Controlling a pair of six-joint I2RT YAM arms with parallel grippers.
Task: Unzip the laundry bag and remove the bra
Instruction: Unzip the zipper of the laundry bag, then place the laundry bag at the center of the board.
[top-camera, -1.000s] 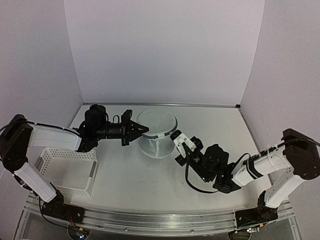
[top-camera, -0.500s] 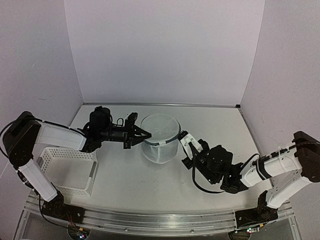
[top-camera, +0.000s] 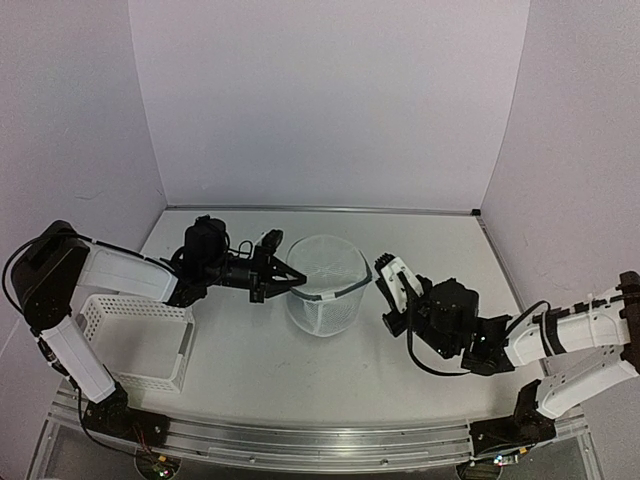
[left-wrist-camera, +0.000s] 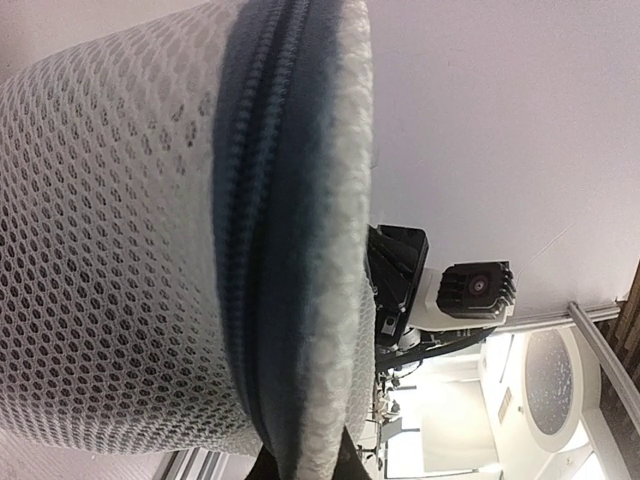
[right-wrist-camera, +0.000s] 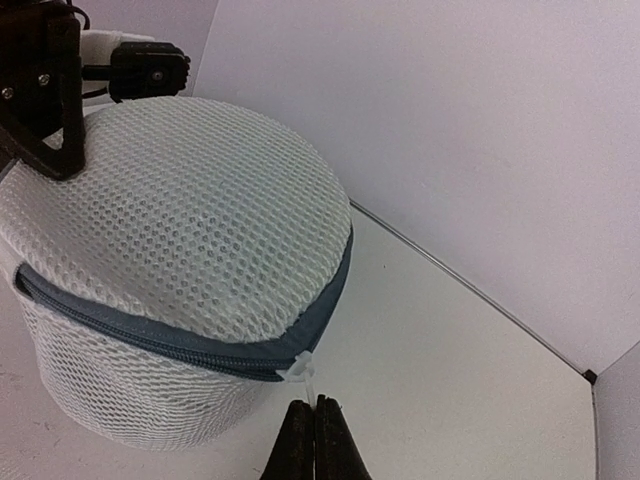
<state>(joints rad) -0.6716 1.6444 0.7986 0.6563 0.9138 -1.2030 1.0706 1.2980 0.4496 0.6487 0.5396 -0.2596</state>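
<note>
Mesh laundry bag, left pincer clamped on rim, right pincer together (basket beside)

**Mesh laundry bag tight against the lens, zipper closed**

White honeycomb mesh fills the left half of the frame. A dark blue-grey zipper runs down the bag from top centre to bottom centre, its teeth meshed, with a white padded rim along its right side. At the bottom edge the left gripper pinches that rim between two dark fingertips. Right of centre, a black camera housing with a round lens sits on a white mount against the pale wall. A round ceiling light shows at lower right.
</note>
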